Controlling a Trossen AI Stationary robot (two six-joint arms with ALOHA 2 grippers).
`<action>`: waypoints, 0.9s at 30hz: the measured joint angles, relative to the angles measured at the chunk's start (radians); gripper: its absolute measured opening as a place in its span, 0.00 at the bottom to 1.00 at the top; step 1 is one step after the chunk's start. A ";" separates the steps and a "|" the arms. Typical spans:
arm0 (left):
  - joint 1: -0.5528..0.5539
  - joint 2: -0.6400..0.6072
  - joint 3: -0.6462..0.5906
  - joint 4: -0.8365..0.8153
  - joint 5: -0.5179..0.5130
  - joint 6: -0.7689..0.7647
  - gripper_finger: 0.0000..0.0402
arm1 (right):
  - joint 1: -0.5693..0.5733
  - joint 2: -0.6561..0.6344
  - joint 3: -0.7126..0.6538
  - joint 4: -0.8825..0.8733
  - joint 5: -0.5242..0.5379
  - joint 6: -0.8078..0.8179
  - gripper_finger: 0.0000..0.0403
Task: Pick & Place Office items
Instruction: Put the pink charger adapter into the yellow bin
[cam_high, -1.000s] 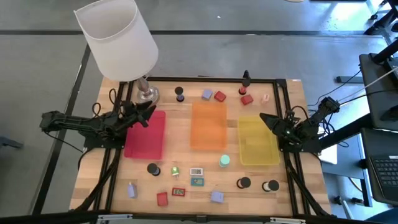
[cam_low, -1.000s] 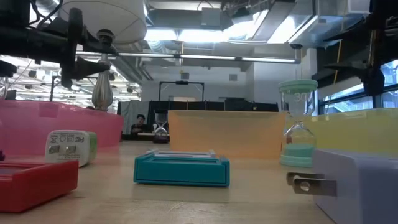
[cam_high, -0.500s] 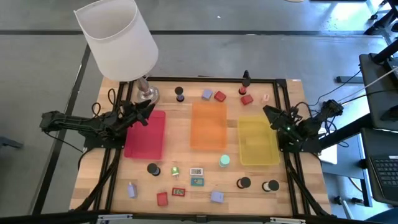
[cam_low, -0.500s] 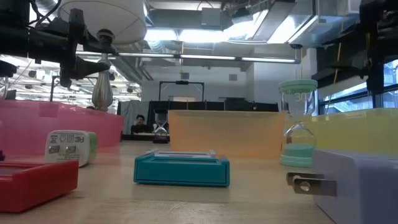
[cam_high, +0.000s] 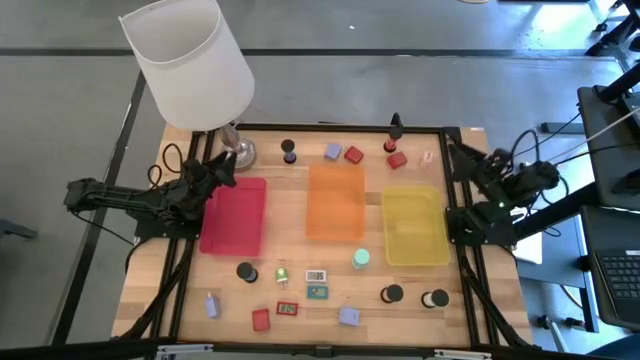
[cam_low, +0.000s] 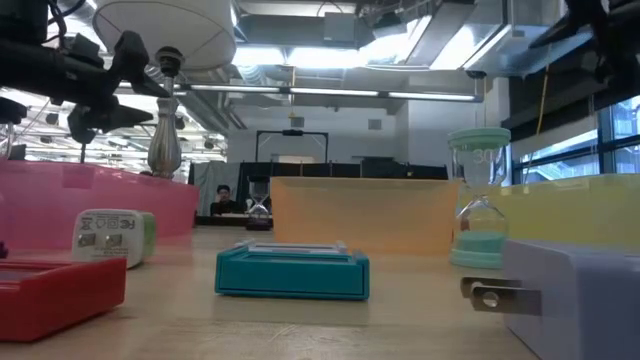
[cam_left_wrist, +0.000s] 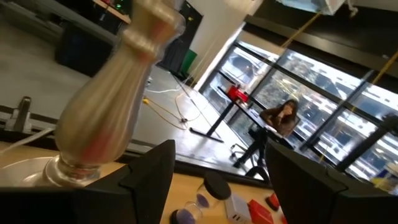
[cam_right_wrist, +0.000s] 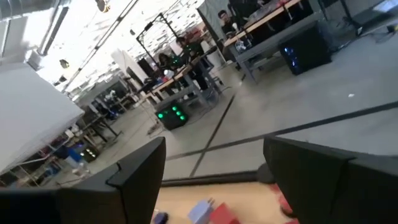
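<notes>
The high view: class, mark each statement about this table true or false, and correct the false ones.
1. The orange tray lies between the pink tray and the yellow tray. True.
2. The teal hourglass stands inside the yellow tray. False: it stands on the table, beside that tray's near corner.
3. The left gripper holds a red block. False: its fingers are open and empty, next to the lamp base.
4. The right gripper is above the table's right edge, holding nothing. True.
5. All three trays are empty. True.
</notes>
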 joint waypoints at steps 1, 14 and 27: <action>0.000 0.000 0.000 0.000 -0.002 0.000 0.61 | -0.004 0.007 0.017 0.002 0.001 -0.026 0.68; 0.000 0.000 0.000 0.000 -0.008 -0.027 0.61 | -0.063 0.176 0.103 0.001 -0.198 -0.117 0.68; 0.000 0.000 0.000 0.000 -0.006 -0.071 0.61 | -0.314 0.422 0.102 0.000 -0.588 -0.196 0.68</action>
